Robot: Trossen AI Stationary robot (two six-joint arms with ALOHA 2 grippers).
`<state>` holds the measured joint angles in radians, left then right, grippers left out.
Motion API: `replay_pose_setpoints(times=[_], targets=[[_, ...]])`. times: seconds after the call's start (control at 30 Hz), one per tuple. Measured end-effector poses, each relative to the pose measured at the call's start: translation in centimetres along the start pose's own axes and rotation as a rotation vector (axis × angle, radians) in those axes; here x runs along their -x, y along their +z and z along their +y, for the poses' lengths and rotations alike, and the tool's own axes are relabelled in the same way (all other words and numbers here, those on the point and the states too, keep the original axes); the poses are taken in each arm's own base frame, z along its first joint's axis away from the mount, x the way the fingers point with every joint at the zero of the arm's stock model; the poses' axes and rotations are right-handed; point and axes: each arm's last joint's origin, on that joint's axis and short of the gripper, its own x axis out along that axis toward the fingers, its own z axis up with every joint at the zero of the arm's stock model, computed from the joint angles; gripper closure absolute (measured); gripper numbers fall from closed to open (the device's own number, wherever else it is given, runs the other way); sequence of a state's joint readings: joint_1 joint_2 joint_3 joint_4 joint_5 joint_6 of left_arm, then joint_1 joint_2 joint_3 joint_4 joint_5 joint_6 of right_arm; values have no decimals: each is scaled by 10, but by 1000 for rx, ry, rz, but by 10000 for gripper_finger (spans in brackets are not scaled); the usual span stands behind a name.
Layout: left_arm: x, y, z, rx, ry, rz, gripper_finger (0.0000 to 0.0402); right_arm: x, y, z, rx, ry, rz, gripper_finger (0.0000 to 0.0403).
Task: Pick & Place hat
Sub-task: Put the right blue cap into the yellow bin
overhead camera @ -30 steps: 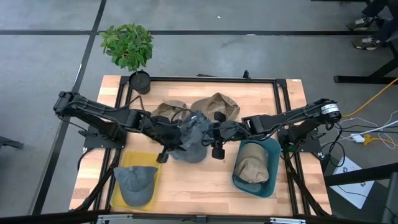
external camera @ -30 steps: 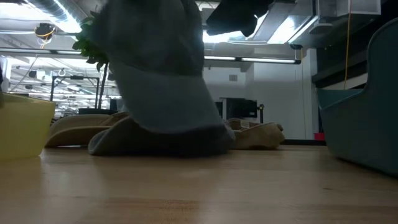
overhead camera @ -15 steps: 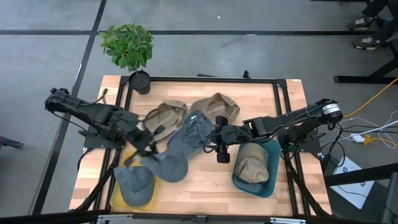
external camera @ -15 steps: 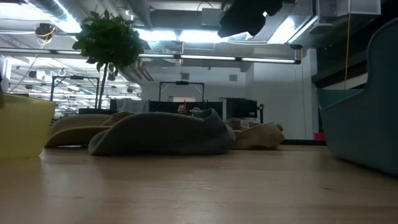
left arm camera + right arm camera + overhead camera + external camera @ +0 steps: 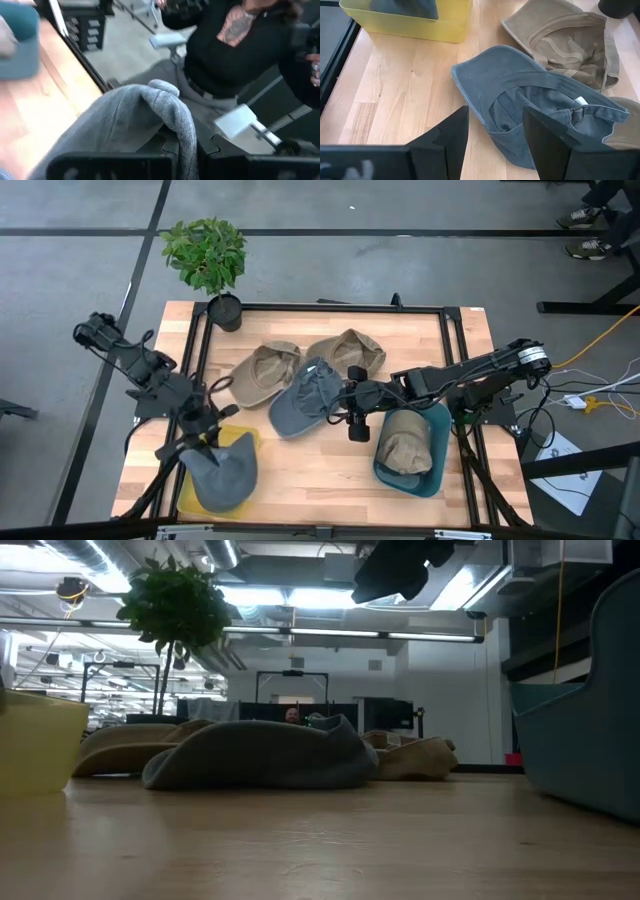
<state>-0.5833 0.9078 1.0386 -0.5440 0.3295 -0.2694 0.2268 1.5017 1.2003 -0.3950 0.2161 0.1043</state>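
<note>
My left gripper [image 5: 205,443] is shut on a grey hat [image 5: 228,476] that hangs over the yellow bin [image 5: 247,442] at the table's near left. A second grey hat [image 5: 303,395] lies upside down on its crown at mid-table [image 5: 530,105]. My right gripper [image 5: 350,406] hovers open just right of it, its fingers [image 5: 447,137] spread above the hat's back. In the low view that hat [image 5: 260,755] rests on the wood, with the right gripper [image 5: 400,565] high above it. My left gripper pinches a bunched fold of the grey hat's cloth [image 5: 167,107] between its two fingers. The fingers come slanting down from the table's left. The hat hangs below them over the yellow bin [image 5: 190,490]; whether it rests on what lies there, I cannot tell.
Two tan hats [image 5: 262,369] [image 5: 350,350] lie on the far side of the grey one. The teal bin [image 5: 438,430] at the near right holds another tan hat [image 5: 405,445]. A potted plant [image 5: 208,255] stands at the far left corner. A person [image 5: 235,45] is beyond the table.
My left gripper has carried a grey hat from mid-table toward the near left edge, holding it shut the whole way. The hat swung hanging over the wood and now hangs over the yellow bin. The other grey hat stayed on the table.
</note>
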Motion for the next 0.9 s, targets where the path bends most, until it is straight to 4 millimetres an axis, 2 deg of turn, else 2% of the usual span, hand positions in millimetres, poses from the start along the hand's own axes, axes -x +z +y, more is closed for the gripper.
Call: replay_pose_setpoints(times=[0.3, 0.47, 0.7, 0.9], targets=[[-4, -14, -11, 11, 71, 96, 398, 0, 0, 0, -20, 0, 0, 217], [-6, -17, -20, 42, 33, 113, 398, -1, -2, 0, -18, -1, 5, 217], [-7, -15, -36, 24, -71, 73, 398, -12, -24, -3, -28, -17, 70, 217], [-8, -22, -42, 56, 14, 93, 397, -17, -35, -4, -61, -64, 78, 217]])
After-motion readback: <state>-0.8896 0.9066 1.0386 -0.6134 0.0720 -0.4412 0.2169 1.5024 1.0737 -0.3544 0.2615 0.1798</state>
